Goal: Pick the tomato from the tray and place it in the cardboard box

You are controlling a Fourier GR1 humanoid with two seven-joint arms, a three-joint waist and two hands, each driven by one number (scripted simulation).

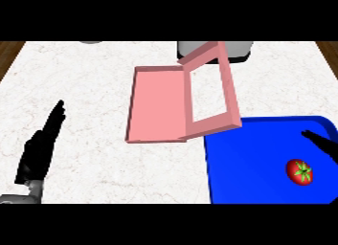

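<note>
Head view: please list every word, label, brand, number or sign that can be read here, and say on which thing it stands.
There are none. The pink box, the blue tray, the tomato and the white counter carry no writing. The grey object behind the box shows none either.

Red round tomato with green stalk (300, 172) lying on the blue rectangular tray (249, 162), right hand (328, 148) open just beside it, pink open-lidded cardboard box (178, 103) on the white marbled worktop (86, 86), left hand (40, 148) open, fingers straight, close together
</note>
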